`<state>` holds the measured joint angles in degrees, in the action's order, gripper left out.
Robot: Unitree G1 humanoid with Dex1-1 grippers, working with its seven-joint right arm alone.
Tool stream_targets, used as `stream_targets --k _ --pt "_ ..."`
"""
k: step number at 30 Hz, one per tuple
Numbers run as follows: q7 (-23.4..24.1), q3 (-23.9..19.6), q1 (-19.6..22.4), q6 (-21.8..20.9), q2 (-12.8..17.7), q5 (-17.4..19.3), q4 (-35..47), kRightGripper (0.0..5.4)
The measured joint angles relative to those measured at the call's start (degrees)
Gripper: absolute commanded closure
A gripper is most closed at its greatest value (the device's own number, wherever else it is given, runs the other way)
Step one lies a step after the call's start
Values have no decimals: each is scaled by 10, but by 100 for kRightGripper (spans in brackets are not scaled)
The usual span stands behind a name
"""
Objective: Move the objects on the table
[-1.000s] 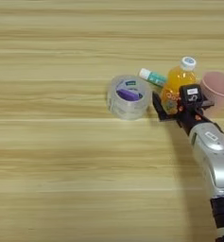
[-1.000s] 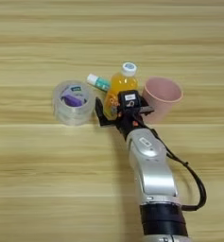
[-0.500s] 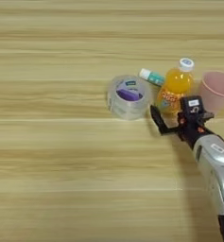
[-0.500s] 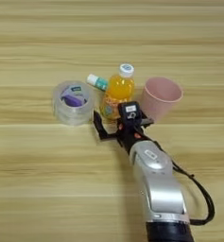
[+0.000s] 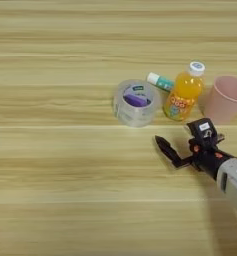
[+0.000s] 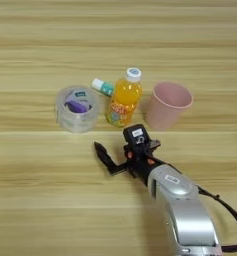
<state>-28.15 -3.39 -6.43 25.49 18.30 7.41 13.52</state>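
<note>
Since a second ago the right gripper (image 6: 117, 148) has been drawn back from the orange-juice bottle (image 6: 122, 99) toward the near edge; bottle, cup, tape and tube are found where they were.

Item 1: right gripper, black, two fingers spread wide apart, nothing held between them; one finger (image 6: 104, 155) is seen reaching left over bare wood, the other sits under a white-labelled block. It is carried on a silver forearm (image 6: 185, 215) entering from the lower right.

Item 2: orange-juice bottle, white cap, upright, just beyond the gripper and clear of it.

Item 3: pink plastic cup (image 6: 166, 106), upright, mouth open, just right of the bottle.

Item 4: clear tape roll (image 5: 135, 102), purple-white core label, lying flat, just left of the bottle.

Item 5: white-and-teal tube (image 5: 160, 81), lying flat behind, between roll and bottle; contact with the bottle cannot be told.

Item 6: light wooden table (image 5: 55, 190), all items borne on it.
</note>
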Motion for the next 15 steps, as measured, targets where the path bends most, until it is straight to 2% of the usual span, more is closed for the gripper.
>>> stream_targets --k 7,15 --pt "-37 5 -1 -11 12 24 39 4" --pt "-63 13 10 -24 19 35 59 4"
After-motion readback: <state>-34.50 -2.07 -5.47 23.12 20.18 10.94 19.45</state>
